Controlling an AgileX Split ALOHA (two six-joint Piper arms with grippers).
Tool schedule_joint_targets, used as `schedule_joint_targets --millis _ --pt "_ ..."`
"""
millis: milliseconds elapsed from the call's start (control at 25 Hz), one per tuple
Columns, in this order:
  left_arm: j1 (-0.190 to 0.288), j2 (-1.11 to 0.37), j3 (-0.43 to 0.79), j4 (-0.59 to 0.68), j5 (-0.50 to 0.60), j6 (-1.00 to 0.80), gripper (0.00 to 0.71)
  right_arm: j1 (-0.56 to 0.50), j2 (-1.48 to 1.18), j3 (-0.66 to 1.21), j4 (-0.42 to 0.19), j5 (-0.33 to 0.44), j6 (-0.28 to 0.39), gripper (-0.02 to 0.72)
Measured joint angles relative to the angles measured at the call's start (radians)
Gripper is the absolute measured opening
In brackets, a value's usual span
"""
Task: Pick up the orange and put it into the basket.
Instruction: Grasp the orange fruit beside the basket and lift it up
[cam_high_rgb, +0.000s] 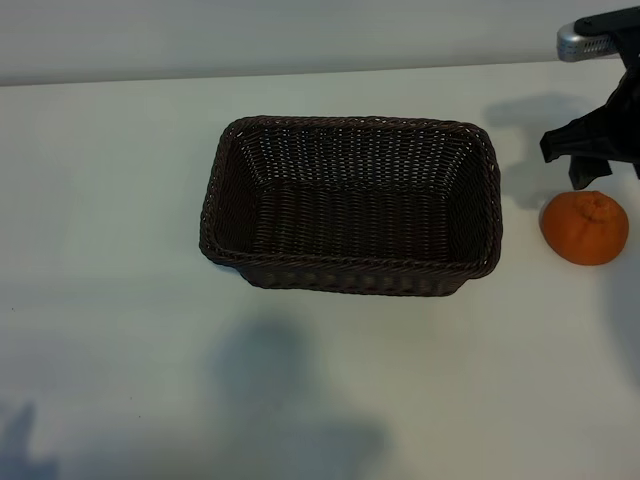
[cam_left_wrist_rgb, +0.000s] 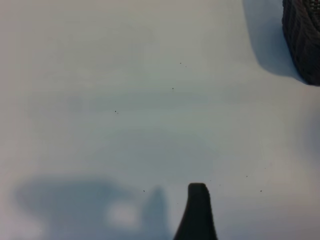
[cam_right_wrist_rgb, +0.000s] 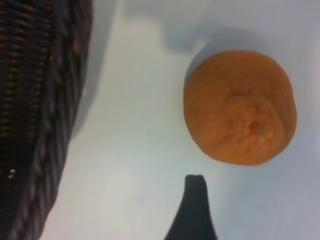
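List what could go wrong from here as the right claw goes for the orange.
1. The orange is round and sits loose on the table; an off-centre touch by the open right claw hanging over it might roll it away.
2. The orange lies near the exterior view's right edge, so a nudge could push it out of sight.
3. The basket rim is raised; a low carry might clip it.

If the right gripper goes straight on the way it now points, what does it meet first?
Most likely the orange. The right gripper, open, points steeply down just above it, beside the basket. Depth is unclear, so it could touch the table beside the fruit.
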Motion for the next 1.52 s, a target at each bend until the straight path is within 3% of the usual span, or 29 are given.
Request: schedule_joint_targets --millis 720,1000,1160,1400,1520 --pt "0.0 0.0 0.0 0.0 0.0 0.001 0.595 -0.048 0.202 -0.002 -0.007 -0.095 0.04 0.581" --pt "0.0 0.0 0.0 0.0 0.0 0.001 0.594 -0.076 0.24 -0.002 0.054 -0.099 -0.004 0.569" --pt "0.0 0.0 0.0 0.0 0.0 0.001 0.594 -0.076 0.242 -0.002 0.081 -0.1 -0.022 0.469" --pt "0.0 0.0 0.0 0.0 0.0 0.001 0.594 -0.076 0.243 -0.002 0.066 -0.099 -0.028 0.132" --pt "0.0 0.0 0.0 0.0 0.0 0.001 0.594 -0.076 0.243 -0.002 0.062 -0.1 -0.028 0.087"
